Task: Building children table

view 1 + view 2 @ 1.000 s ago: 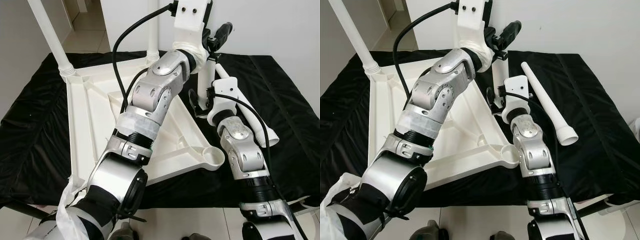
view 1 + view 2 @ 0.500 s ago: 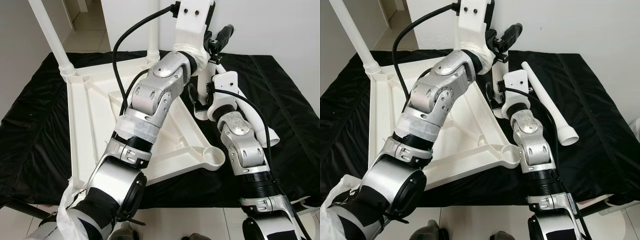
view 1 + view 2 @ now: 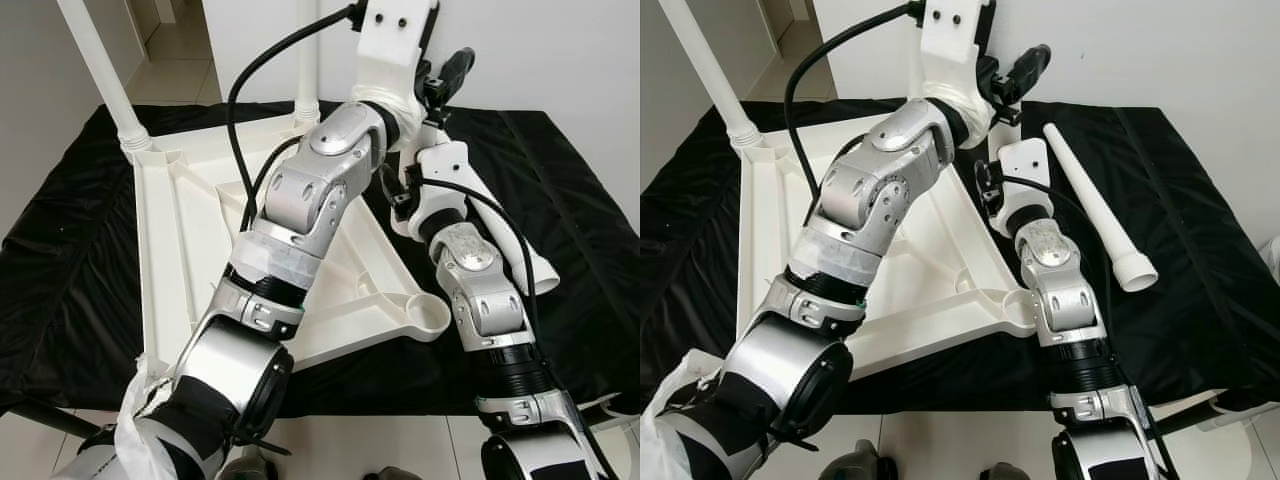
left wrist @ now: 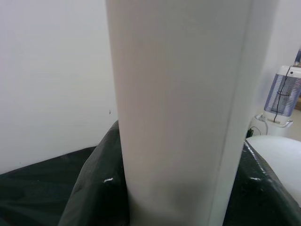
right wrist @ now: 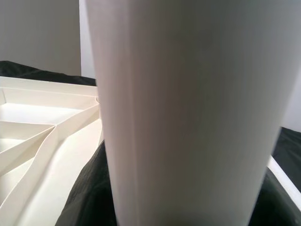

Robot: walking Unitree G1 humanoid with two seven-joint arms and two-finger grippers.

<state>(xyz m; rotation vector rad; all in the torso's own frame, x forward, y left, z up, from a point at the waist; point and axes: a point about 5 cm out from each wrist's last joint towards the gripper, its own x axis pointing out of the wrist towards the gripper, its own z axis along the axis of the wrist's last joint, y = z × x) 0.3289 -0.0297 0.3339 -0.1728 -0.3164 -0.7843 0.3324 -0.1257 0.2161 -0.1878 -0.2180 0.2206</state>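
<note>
**Both Arms Stay Near Third Table Leg**

Rising slightly over the past second, the right arm [image 3: 470, 270] now reaches further up and in toward the far corner, and the left arm [image 3: 310, 190] has edged to the right, while the overturned white tabletop [image 3: 170, 250] lies unmoved on the black cloth [image 3: 60, 260]. Both arms converge on an upright white leg [image 5: 188, 113] held in the air off the tabletop's right edge; each wrist camera looks straight at the leg's pale shaft from very near. The left gripper [image 3: 1015, 70] sits high on the leg, one black finger [image 3: 1028, 62] jutting past it, apparently clamped on the shaft; whether the right gripper [image 3: 405, 195], lower down beside the leg's base, is closed or merely beside the leg cannot be told. Two legs already stand in place, one at the far left corner [image 3: 100, 70] and one at the far middle [image 3: 307, 60]. A fourth leg [image 3: 1095, 205] lies loose on the cloth to the right, well apart from the empty round socket [image 3: 425, 318] at the near corner.

The risk, judging from this pose, is misalignment: with two arms holding one leg at different heights, uneven pressure could tilt it in the grippers. A hard push might also slide the tabletop across the slick cloth, or an elbow could knock the loose leg away.
</note>
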